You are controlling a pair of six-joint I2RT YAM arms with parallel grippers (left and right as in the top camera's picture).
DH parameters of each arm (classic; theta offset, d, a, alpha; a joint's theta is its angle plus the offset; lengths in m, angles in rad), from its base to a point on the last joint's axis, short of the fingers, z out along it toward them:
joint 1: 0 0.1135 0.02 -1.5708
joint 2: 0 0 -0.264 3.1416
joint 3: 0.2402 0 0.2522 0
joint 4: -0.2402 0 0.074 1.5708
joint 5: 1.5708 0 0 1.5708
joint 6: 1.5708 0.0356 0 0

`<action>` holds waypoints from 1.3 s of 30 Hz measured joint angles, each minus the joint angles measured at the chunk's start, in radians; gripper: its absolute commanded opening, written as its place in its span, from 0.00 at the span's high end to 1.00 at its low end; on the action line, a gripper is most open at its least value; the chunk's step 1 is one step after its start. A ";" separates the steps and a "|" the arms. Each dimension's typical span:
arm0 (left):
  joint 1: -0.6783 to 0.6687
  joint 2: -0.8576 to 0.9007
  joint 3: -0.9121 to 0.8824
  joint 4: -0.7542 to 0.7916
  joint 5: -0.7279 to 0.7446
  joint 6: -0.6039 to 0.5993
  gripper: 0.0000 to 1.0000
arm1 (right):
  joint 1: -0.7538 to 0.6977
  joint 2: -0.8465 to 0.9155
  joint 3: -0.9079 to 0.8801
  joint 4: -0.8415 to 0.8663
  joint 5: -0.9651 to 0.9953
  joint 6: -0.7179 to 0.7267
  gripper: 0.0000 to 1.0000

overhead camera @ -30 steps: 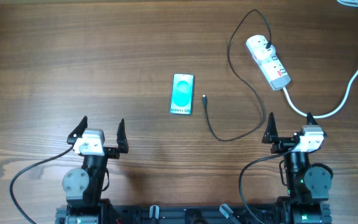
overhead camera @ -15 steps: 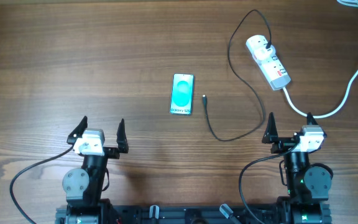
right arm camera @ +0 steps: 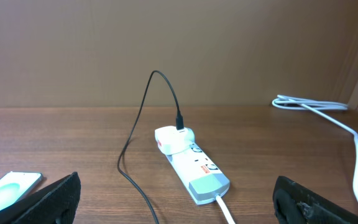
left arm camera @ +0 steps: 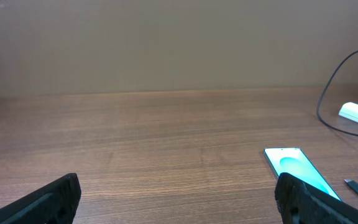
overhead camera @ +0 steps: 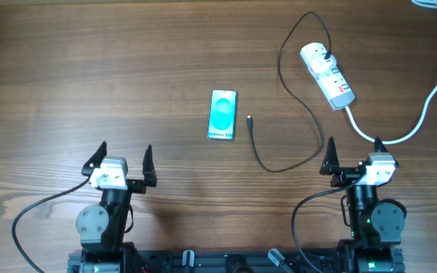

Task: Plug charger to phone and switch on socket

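While both arms sit at the near edge of the table, the left gripper and the right gripper each stand with fingers spread wide and nothing between them.

Phone: lies flat, screen up, well ahead of the left gripper and off to its right, about midway between the two arms. It is a slim rectangle with rounded corners, a glossy cyan screen and a line of dark text at the short edge nearer the arms.

Charger: a thin, matte black cable. Its small connector rests just right of the phone, apart from it. From there the cable runs toward the arms, bends ahead of the right gripper, then loops away to a white plug at the far end of the socket.

Socket: lies well ahead of the right gripper, angled on the table. It is an elongated white plastic strip with small red marks on top and a grey near end. The thick white cord leaves that end and curves to the right, passing close by the right gripper.

Table: brown wood grain, smooth surface.
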 measured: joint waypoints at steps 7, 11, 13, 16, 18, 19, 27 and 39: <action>0.000 0.000 0.000 0.000 0.000 0.000 0.00 | 0.000 0.000 0.000 0.000 0.000 0.000 0.00; 0.000 0.000 0.000 0.000 0.000 0.000 0.00 | 0.000 0.000 0.000 0.000 0.000 0.000 0.00; 0.000 0.000 0.000 0.000 0.000 0.000 0.00 | 0.000 0.000 0.000 0.000 0.000 0.000 0.00; 0.000 0.000 0.000 0.000 0.000 0.000 0.00 | 0.000 0.000 0.000 0.000 0.000 0.000 0.00; 0.000 0.000 0.000 0.000 0.000 0.000 0.00 | 0.000 0.000 0.000 0.000 0.000 0.000 0.00; 0.000 0.000 0.000 0.000 0.000 0.000 0.00 | 0.000 0.000 0.000 0.000 0.000 0.000 0.00; 0.000 0.000 0.000 0.006 0.038 -0.035 0.00 | 0.000 0.000 0.000 0.000 0.000 0.000 0.00; -0.001 -0.005 0.006 0.742 0.636 -0.346 0.00 | 0.000 0.000 0.000 0.000 0.000 0.000 0.00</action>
